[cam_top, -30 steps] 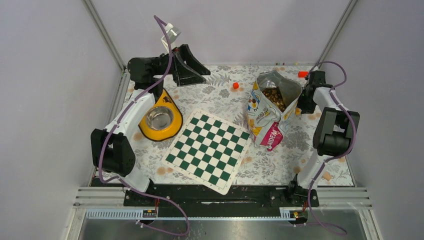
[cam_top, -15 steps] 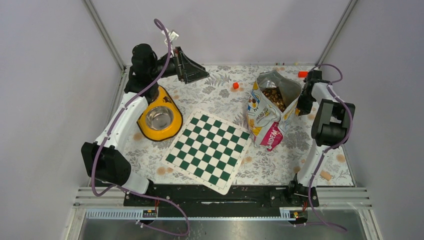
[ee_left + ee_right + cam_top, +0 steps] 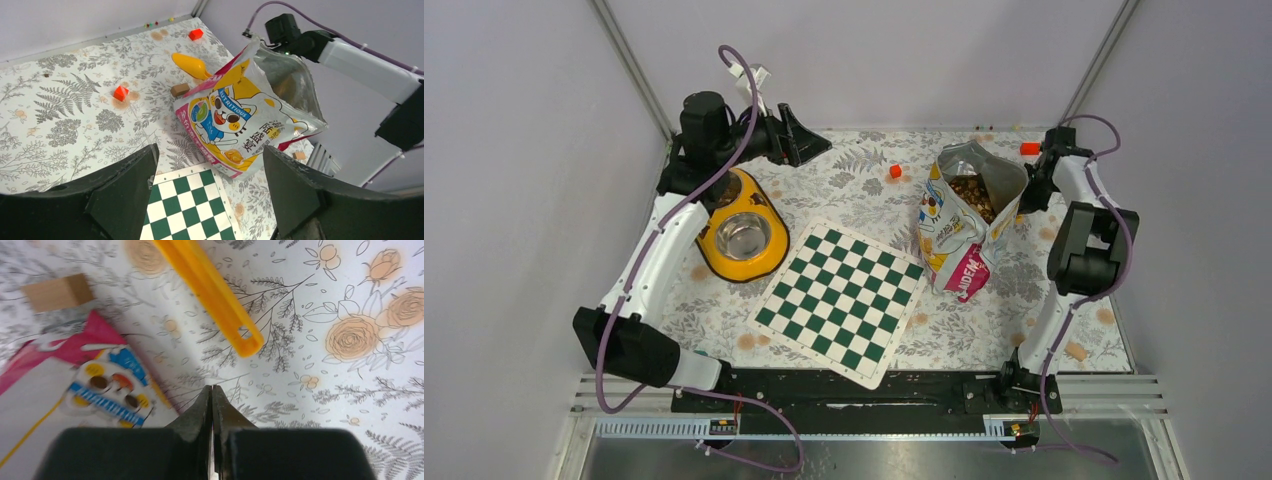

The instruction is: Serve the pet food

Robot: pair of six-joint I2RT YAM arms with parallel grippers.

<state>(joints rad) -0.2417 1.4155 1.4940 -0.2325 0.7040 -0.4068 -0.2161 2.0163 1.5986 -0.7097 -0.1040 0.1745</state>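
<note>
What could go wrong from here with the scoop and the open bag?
1. The right jaws stand shut on nothing, short of the yellow scoop. Its handle is not gripped, so a lift would come up empty.
2. They hang close beside the open bag; a nudge could tip it and spill the pet food.

You see: glossy plastic pet food bag [image 3: 235,120]; shiny metal bowl [image 3: 744,238] in smooth yellow plastic holder [image 3: 754,198]; matt wooden block [image 3: 55,292].
</note>
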